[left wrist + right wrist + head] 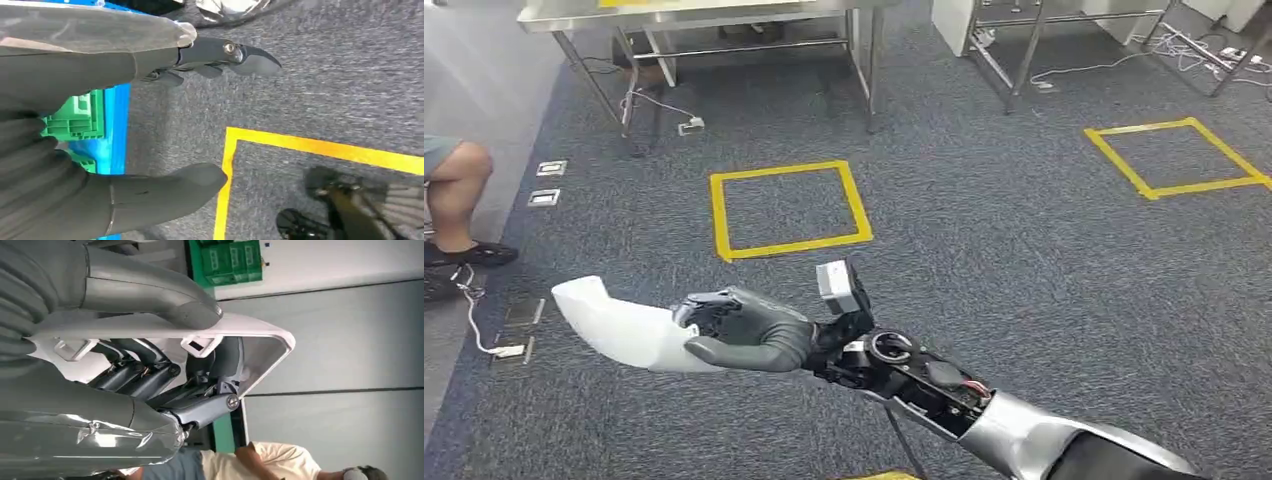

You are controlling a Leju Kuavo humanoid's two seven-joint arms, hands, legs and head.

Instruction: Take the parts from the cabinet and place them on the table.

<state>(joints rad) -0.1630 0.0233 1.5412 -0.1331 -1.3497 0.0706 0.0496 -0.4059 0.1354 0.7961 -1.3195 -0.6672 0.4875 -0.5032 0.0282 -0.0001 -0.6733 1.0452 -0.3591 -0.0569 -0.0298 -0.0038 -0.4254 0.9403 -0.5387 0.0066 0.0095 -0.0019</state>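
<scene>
Near centre, above grey carpet: right hand, fingers wrapped around one white part, thumb along its near side.
Part: elongated moulded shell, long axis running left from the hand, free end pointing left and slightly far, off the floor.
Left hand: hanging low, fingers apart, holding nothing, over a yellow tape line.
Destination: steel table at far left, legs visible, well apart from the part; a yellow taped square lies between.
Judgement: carrying stage; the right hand is the nearer and the only loaded one.
Person: seated at far left edge.
</scene>
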